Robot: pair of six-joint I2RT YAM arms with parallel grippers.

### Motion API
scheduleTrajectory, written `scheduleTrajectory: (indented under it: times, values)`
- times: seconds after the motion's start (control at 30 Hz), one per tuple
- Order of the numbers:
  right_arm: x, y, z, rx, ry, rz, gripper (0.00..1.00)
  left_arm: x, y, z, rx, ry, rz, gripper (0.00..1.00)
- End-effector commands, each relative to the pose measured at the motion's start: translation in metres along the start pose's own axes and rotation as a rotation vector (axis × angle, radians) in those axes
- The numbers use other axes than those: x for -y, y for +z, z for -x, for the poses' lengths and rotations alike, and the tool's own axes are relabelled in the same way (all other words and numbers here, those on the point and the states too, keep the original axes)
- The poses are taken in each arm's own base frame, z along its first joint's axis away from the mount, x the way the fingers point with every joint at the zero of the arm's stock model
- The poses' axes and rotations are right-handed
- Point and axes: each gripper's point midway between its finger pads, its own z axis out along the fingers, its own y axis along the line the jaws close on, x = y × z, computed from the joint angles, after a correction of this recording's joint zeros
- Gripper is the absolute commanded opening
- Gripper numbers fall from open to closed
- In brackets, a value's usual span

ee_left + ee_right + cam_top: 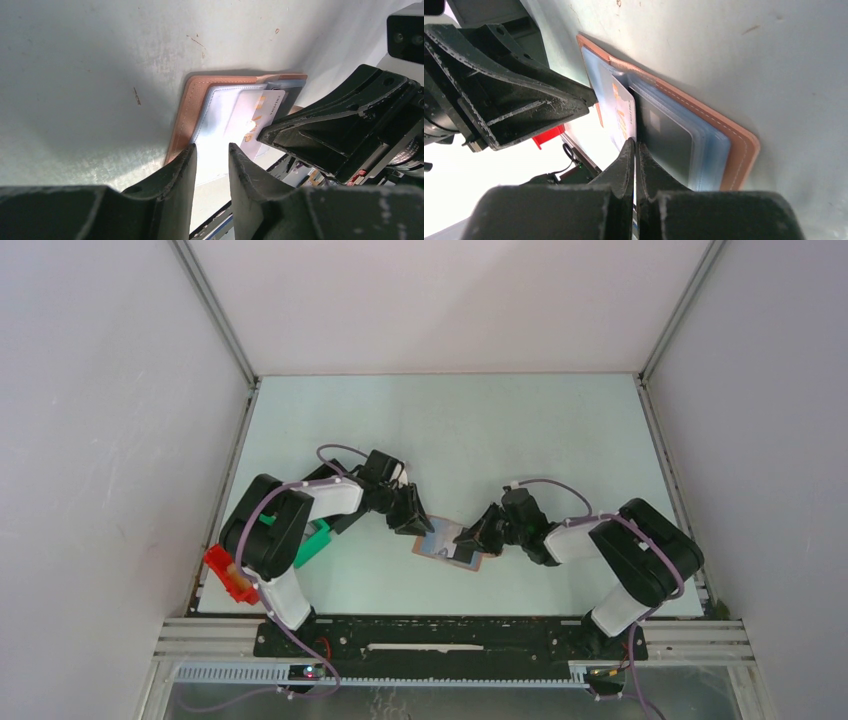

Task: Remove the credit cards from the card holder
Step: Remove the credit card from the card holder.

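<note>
One table [450, 430]: pale green-white flat work surface; bears all items below.
two arms: black-and-white jointed left arm [285, 530] and right arm [645, 555], folded inward so both wrists meet near table centre.
two bins: red square plastic bin [228, 575] and green square plastic bin [318, 542], toward 8 o'clock, beside the left arm, well apart from the work.
one card holder [442, 538]: small tan-brown leather-like bifold, open and flat just 6 o'clock of table centre; blue-grey panels face up, leaving pockets reachable.
left gripper [212, 150]: black two-finger claw at the holder's 10 o'clock edge; fingers slightly spread over the pale panel; judged to steady the holder against sliding; contact cannot be told.
right gripper [634, 146]: black two-finger claw at the holder's 3 o'clock side; fingers pressed together, apparently pinching the thin whitish pale card [623, 117] with orange lettering.
pale card: partly out of its pocket, edge raised; judged mid-withdrawal.
dark card [664, 137]: thin black rectangle seated under the clear blue sleeve; judged next to draw.
</note>
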Motion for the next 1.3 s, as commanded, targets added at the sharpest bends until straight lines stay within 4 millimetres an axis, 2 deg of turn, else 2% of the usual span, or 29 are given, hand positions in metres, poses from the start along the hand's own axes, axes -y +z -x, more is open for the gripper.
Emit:
scheduleTrajectory:
  times: [0.0, 0.23, 0.33, 0.5, 0.73, 0.83, 0.87, 0.97, 1.13, 1.27]
  values:
    - [0.010, -0.010, 0.000, 0.011, -0.054, 0.000, 0.00, -0.028, 0.010, -0.012, -0.009, -0.029, 0.087, 0.37]
    - [0.027, -0.032, 0.001, 0.046, -0.049, 0.024, 0.00, -0.027, 0.007, -0.010, -0.006, -0.020, 0.102, 0.37]
    - [0.019, -0.046, 0.007, 0.076, -0.122, 0.063, 0.00, -0.023, 0.001, -0.007, 0.014, -0.006, 0.102, 0.39]
    - [-0.013, -0.065, 0.015, 0.118, -0.271, 0.131, 0.00, 0.004, -0.025, 0.002, 0.079, 0.062, 0.046, 0.47]
    - [-0.061, -0.093, 0.022, 0.161, -0.366, 0.288, 0.00, 0.046, -0.063, 0.003, 0.116, 0.154, -0.057, 0.55]
    - [-0.081, -0.103, 0.019, 0.149, -0.392, 0.365, 0.00, 0.071, -0.074, -0.007, 0.079, 0.197, -0.183, 0.57]
    - [-0.087, -0.106, 0.018, 0.142, -0.392, 0.397, 0.00, 0.082, -0.078, -0.015, 0.039, 0.211, -0.250, 0.58]
    - [-0.103, -0.114, 0.011, 0.108, -0.407, 0.482, 0.00, 0.097, -0.086, -0.023, 0.017, 0.226, -0.347, 0.61]
    - [-0.116, -0.119, 0.003, 0.047, -0.403, 0.551, 0.00, 0.118, -0.098, -0.029, 0.002, 0.239, -0.496, 0.63]
    - [-0.124, -0.123, 0.000, 0.028, -0.390, 0.594, 0.00, 0.125, -0.103, -0.032, -0.006, 0.254, -0.546, 0.64]
